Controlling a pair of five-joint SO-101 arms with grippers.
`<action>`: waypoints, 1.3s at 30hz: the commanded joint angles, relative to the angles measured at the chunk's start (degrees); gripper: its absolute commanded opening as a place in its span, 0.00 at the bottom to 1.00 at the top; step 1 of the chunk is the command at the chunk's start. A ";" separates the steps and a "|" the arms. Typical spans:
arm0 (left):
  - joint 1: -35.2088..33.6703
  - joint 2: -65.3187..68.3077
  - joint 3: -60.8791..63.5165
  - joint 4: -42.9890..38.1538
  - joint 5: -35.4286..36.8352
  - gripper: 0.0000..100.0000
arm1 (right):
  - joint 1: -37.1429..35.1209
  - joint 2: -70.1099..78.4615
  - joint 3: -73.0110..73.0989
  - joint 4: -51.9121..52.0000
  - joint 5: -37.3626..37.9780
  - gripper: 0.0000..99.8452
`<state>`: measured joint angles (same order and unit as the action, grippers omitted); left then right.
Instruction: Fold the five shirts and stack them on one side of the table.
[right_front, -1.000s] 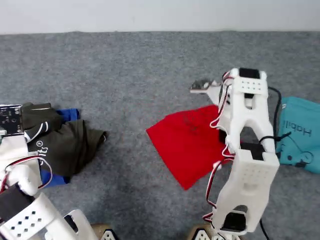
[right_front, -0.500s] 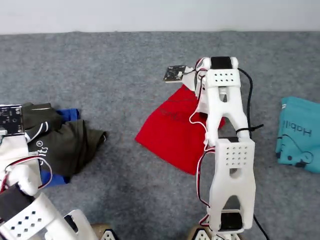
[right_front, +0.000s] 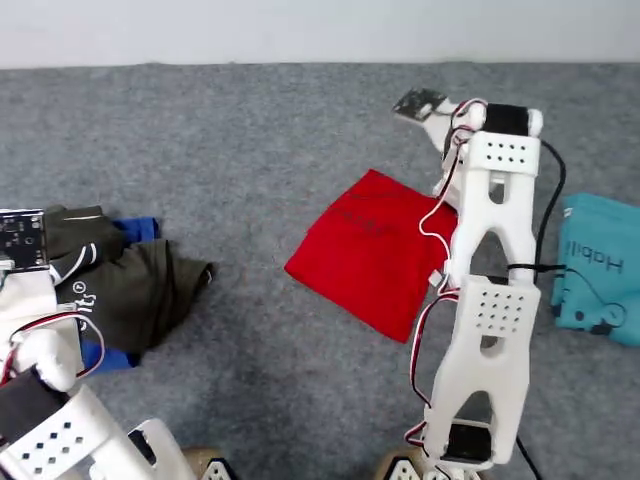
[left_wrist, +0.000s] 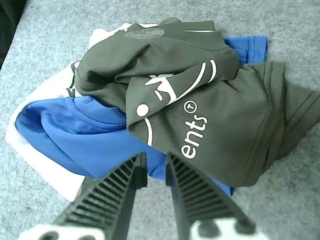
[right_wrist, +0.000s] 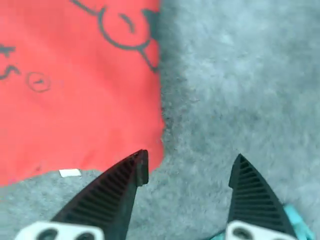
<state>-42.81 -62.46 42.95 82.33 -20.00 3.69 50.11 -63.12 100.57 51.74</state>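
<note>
Red shirt (right_front: 375, 250) and 3 o'clock teal shirt (right_front: 600, 270) are seemingly lying folded, unstacked; the 9 o'clock pile (right_front: 130, 285) is awaiting folding. Right fingers (right_wrist: 120, 190) are gaping empty, left fingers (left_wrist: 120, 185) hanging barely parted, empty.

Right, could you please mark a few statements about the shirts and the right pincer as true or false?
1. The red shirt lies flat between the dark shirt and the teal shirt. True.
2. The right pincer is shut on the red shirt. False: it is open and empty, over that shirt's edge.
3. The dark shirt lies on the blue shirt. True.
4. The teal shirt is stacked on the red one. False: they lie apart.
</note>
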 joint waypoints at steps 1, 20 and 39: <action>0.00 -0.62 -0.22 0.26 -0.62 0.08 | -1.98 -7.87 1.05 2.33 -9.05 0.23; -0.09 -0.62 -0.22 0.26 -0.62 0.08 | -19.82 -7.69 20.75 -3.91 -35.78 0.01; -0.09 -0.62 -0.13 0.26 -0.62 0.08 | -19.12 -22.81 23.65 2.33 -48.18 0.01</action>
<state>-42.81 -62.46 42.95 82.33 -20.00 -16.00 35.08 -40.79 100.48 5.93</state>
